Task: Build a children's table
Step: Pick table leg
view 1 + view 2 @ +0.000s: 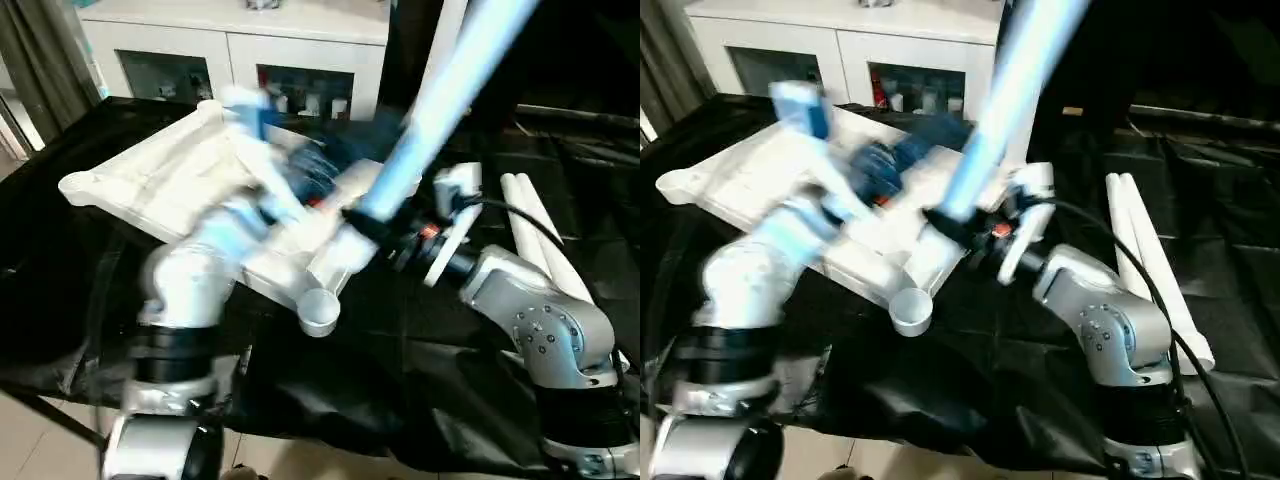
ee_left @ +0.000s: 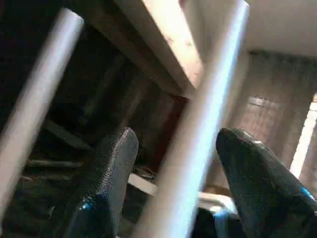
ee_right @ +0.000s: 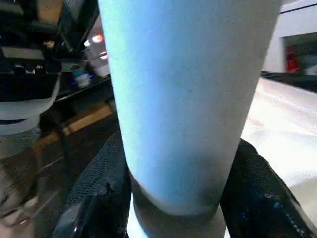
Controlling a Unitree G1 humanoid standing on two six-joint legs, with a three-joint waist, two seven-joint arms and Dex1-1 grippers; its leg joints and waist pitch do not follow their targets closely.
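Two spare legs (image 1: 545, 235) lie side by side on the black cloth (image 1: 400, 380) near its right edge, touching along their length and well apart from the top (image 1: 170, 180). The top rests ribbed side up on the cloth's left half, its far edge toward the cabinet (image 1: 230, 45), with a round corner socket (image 1: 320, 312) at its near corner. A third leg (image 1: 440, 110) is held tilted in the air above the top's near right part, leaning toward the upper right, where the picture's edge cuts it off. The right gripper (image 1: 368, 228) is closed on this leg low down: in its wrist view both black fingers (image 3: 99, 198) press the tube's (image 3: 188, 99) sides. The left gripper (image 2: 173, 183) is spread wide around a leg (image 2: 198, 144) without touching it; a gap shows on each side between the fingers (image 2: 111, 168) and the tube. In the head views the left arm (image 1: 190, 275) is smeared by motion over the top's middle, and its gripper is hard to make out there. A second pale bar (image 2: 37, 104) crosses the left wrist view beside the fingers; what it is cannot be told. The cabinet's glass doors show small items too blurred to name.
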